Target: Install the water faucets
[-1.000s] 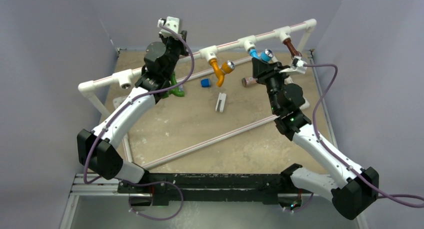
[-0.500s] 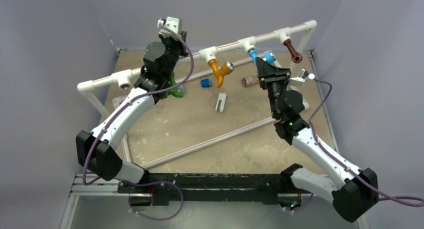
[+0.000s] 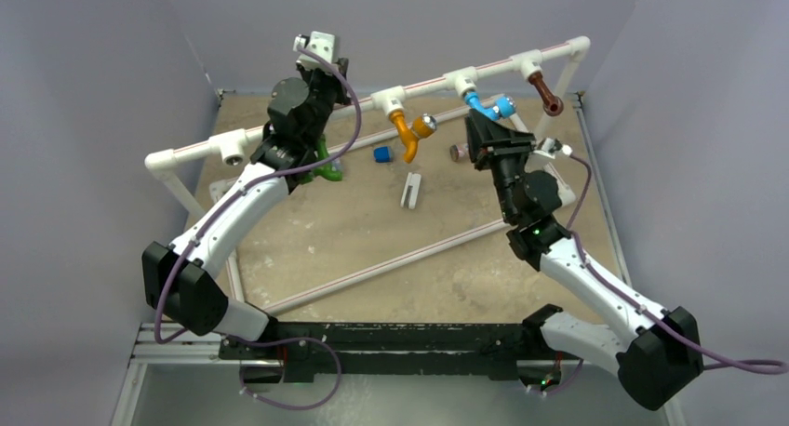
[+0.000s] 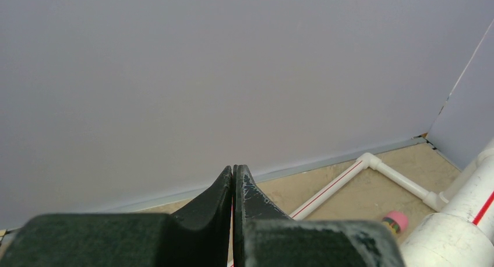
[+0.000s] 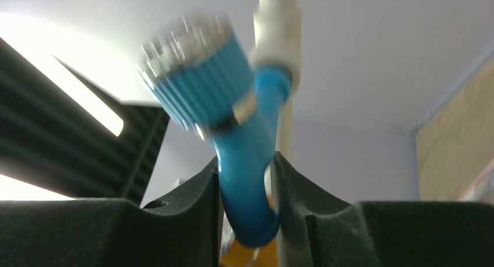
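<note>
The blue faucet [image 3: 488, 106] hangs from a white tee [image 3: 461, 78] on the raised pipe. My right gripper [image 3: 484, 121] is partly open around its curved stem [image 5: 247, 185], just below the ribbed knob [image 5: 198, 86]. An orange faucet [image 3: 407, 134] and a brown faucet [image 3: 545, 95] hang from other tees. The green faucet [image 3: 327, 168] hangs from the raised pipe, partly hidden by my left arm. My left gripper [image 3: 335, 74] is shut and empty, held high near the pipe; its fingertips [image 4: 240, 175] point at the back wall.
An empty tee [image 3: 231, 147] sits at the pipe's left end. A small blue cube [image 3: 381, 153], a white clip [image 3: 410, 189] and a brown cylinder with a pink cap [image 3: 461, 152] lie on the table. Low white pipes [image 3: 391, 263] frame the table. Walls stand close all round.
My right wrist has turned while holding the blue faucet, and the faucet's knob has swung to the right. The left arm has not moved.
</note>
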